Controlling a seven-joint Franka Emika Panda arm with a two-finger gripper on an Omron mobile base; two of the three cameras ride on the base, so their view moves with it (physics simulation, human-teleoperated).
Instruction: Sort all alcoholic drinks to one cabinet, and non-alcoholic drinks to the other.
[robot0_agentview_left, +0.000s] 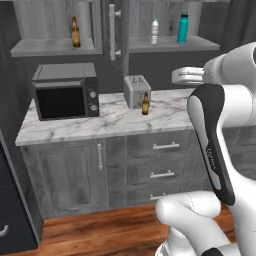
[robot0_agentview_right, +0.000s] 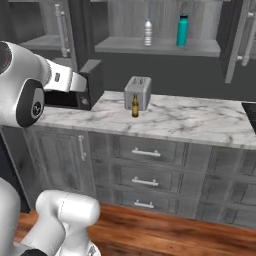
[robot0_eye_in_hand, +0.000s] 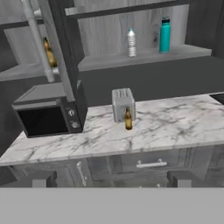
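So both wall cabinets are standing open over the marble counter. The left cabinet has one amber beer bottle upright on its shelf. The right cabinet has the clear ribbed water bottle and the teal flask on its shelf, both upright, near each other but not touching, flask on the right. An open door with a pale bar handle sits edge-on between the two cabinets.

The second beer bottle is down on the counter, upright, just in front of the grey toaster; can't tell if they actually touch. A black microwave sits at the left end of the counter, under the left cabinet.

The gripper is released, fingertips spread wide at the bottom of the hand view with nothing between them, well back from the counter and aimed at the toaster and bottle
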